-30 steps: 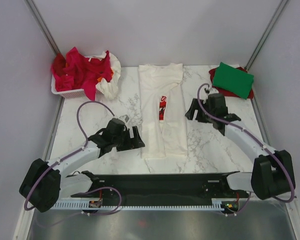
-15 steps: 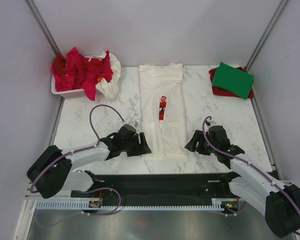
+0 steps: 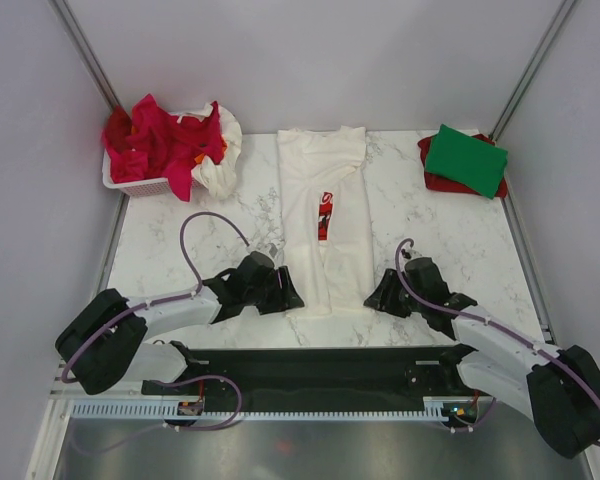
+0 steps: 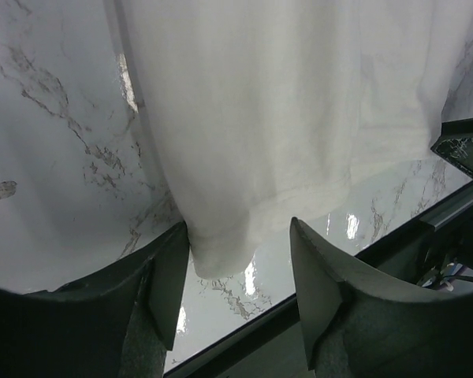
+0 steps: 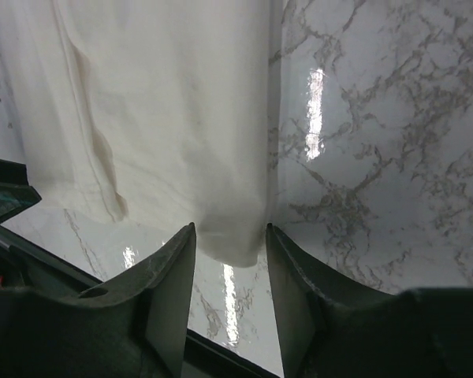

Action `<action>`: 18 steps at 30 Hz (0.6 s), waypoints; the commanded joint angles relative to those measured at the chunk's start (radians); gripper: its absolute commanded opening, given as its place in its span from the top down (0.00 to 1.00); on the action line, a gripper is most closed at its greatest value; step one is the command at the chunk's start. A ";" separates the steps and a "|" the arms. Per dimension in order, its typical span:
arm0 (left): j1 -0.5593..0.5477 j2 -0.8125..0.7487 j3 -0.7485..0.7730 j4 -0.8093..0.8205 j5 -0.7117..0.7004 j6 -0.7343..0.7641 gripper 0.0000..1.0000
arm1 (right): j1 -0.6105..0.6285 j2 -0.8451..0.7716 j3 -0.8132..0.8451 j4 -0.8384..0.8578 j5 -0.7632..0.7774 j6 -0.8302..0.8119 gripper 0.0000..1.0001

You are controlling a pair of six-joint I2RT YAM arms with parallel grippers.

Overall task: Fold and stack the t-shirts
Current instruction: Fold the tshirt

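The left claw (image 4: 240,236) is standing spread low over the surface (image 3: 430,220). It is straddling the near left corner of the long white t-shirt (image 4: 284,94). Its left finger (image 4: 162,291) is touching the cloth's edge, while its right finger (image 4: 323,291) is sitting just clear of the hem, with a strip of bare marble showing between them. The corner is lying flat, not gathered up.

The right claw (image 5: 230,236) is likewise spread, bracketing the shirt's near right corner. The cloth is filling the gap between its fingers (image 5: 169,299) and lying unbunched there.

Ahead of both claws the shirt is stretching away in a narrow strip, its sides folded inward. The red chest print (image 3: 325,213) is peeking out along the middle seam, and the collar end is lying farthest from the claws.

Well beyond the left claw, off to its left, a white plastic basket (image 3: 140,185) is holding a heap of red and white tees (image 3: 165,140) that is spilling over its rim. Well beyond the right claw, off to its right, a folded green tee (image 3: 465,160) is resting on a red tee (image 3: 450,185).
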 commanded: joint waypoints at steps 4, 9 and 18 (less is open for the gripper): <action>-0.010 0.025 -0.027 -0.016 -0.023 -0.024 0.44 | 0.008 0.077 -0.010 -0.016 0.059 0.002 0.87; -0.010 0.001 -0.036 -0.017 -0.018 -0.023 0.86 | 0.013 0.013 0.001 -0.092 0.088 0.008 1.00; -0.043 -0.137 -0.029 -0.153 0.032 -0.041 0.98 | 0.080 -0.168 0.053 -0.279 0.086 0.075 1.00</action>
